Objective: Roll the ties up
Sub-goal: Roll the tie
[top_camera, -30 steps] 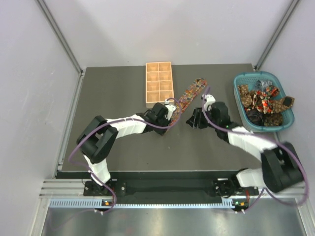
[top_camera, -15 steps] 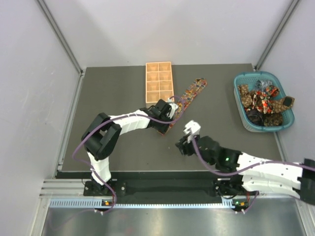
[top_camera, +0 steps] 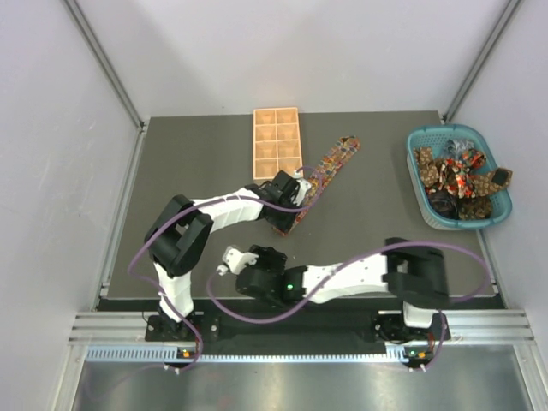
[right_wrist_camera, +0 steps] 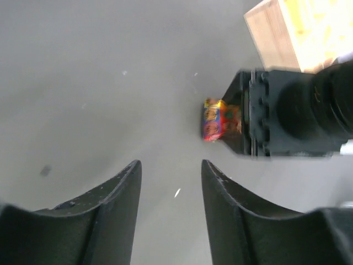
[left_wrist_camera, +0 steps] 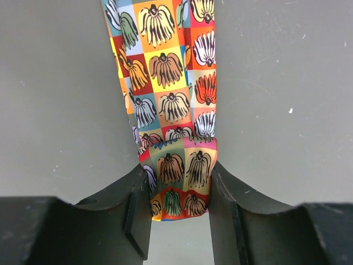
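Rolling barely begun, fold could slip loose

Left pincer (left_wrist_camera: 179,193) clamps the folded narrow end of the tie (left_wrist_camera: 168,105), jaws narrow on the cloth, one small fold only; the rest of the tie lies flat and slanted on the worktop (top_camera: 197,163), running toward the far right, passing near the tray (top_camera: 276,145) corner; right pincer (right_wrist_camera: 168,168) hangs over bare worktop near the front edge, jaws apart, nothing between them, well apart from the tie; more ties (top_camera: 458,175) heaped in the basket (top_camera: 505,208).

Likely trouble: cloth looks slick, so the fold may spring open or slide out if the grip turns fast; the long tail is not pinned, so rolling could drag the whole tie sideways and skew the roll into a cone; the tail could snag on the tray corner; right arm lies across the front, close under the left arm, so a hasty reach for the tail could knock the arms together.
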Tool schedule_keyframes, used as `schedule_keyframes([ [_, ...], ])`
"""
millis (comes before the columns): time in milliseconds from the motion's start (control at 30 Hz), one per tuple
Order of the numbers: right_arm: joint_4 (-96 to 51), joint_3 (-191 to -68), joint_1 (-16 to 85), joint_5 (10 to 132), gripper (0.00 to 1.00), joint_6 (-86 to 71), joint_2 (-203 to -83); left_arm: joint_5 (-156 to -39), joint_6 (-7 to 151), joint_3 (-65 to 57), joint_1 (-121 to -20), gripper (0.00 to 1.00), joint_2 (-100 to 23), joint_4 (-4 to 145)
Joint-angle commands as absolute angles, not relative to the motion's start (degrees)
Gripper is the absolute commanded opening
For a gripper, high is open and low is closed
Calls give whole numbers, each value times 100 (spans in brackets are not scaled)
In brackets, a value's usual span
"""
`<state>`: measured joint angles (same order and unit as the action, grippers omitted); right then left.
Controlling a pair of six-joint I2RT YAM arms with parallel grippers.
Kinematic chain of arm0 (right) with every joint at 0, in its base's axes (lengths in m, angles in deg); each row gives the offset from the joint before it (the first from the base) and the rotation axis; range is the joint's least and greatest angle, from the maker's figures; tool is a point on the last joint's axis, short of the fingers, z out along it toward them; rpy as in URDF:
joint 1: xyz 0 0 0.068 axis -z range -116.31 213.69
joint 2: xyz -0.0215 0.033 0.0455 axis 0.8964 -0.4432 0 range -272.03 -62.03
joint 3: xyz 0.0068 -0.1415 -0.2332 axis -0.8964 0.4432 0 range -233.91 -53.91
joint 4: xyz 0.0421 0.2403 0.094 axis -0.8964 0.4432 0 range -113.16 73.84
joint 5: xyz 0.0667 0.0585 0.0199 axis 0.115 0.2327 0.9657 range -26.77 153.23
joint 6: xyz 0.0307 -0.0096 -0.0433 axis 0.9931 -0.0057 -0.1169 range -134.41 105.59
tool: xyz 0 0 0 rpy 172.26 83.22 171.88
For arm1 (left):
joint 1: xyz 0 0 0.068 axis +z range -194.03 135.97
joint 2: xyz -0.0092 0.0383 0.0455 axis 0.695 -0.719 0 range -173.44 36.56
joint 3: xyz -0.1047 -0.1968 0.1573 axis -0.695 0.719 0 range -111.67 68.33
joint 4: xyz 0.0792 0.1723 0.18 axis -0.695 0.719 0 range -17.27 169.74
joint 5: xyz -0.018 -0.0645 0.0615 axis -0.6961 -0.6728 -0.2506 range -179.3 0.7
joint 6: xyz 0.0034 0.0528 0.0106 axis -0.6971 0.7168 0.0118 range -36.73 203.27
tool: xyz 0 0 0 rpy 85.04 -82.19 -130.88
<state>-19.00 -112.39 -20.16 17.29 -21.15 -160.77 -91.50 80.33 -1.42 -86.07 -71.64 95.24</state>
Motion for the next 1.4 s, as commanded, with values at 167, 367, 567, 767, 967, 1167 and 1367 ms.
schedule_keyframes([
  [167, -778, -13116, -1823, 636, 53, -2513, -17838, -10011, 7905, -469, -8736, 15, -7910, 11456],
  [367, -356, -13784, -1445, 531, 54, -2504, -18445, -10064, 7976, -848, -8736, 16, -8297, 12160],
  [567, -312, -13838, -1146, 504, 61, -2645, -18745, -10090, 7976, -866, -8744, 17, -8359, 12398],
  [767, -435, -13715, -900, 548, 61, -2680, -18903, -10231, 7879, -769, -8788, 18, -8350, 12406],
  [967, -102, -13855, -811, 513, 58, -2461, -19114, -10135, 7748, -769, -8859, 18, -8324, 12503],
  [1167, 390, -13908, -812, 540, 55, -2118, -19263, -9862, 7616, -953, -8999, 18, -8446, 12906],
  [1367, 1155, -14242, -820, 513, 51, -1635, -19527, -9730, 7510, -971, -9114, 20, -8482, 13214],
])
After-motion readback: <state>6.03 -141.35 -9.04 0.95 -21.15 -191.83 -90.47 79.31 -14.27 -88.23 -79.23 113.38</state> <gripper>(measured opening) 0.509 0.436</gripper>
